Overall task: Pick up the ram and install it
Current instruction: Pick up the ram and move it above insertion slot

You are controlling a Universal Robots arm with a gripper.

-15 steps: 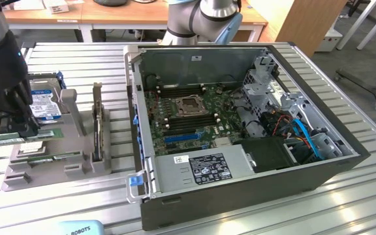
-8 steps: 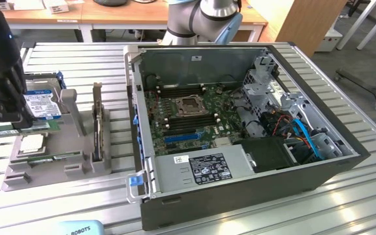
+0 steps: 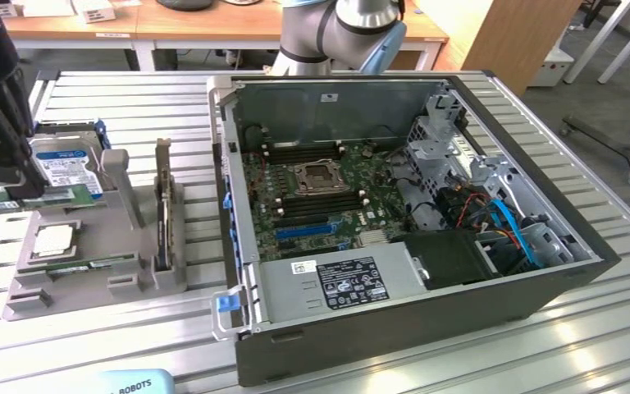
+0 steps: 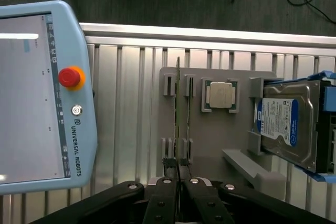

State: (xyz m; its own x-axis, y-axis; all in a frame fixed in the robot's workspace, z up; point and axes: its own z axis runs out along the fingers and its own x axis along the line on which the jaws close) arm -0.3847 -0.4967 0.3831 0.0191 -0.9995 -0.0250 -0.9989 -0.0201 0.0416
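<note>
The gripper pinches the ram edge-on over the tray; pickup looks done, installation in the case, at the tray's 3 o'clock in the exterior view, remains.

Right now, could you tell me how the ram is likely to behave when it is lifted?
The ram is a thin board seen edge-on, so it is probably light and fairly stiff, though likely fragile under sideways force. The gripper is shut on it with much of its length reaching beyond the grip, so it might tilt or sway.
</note>
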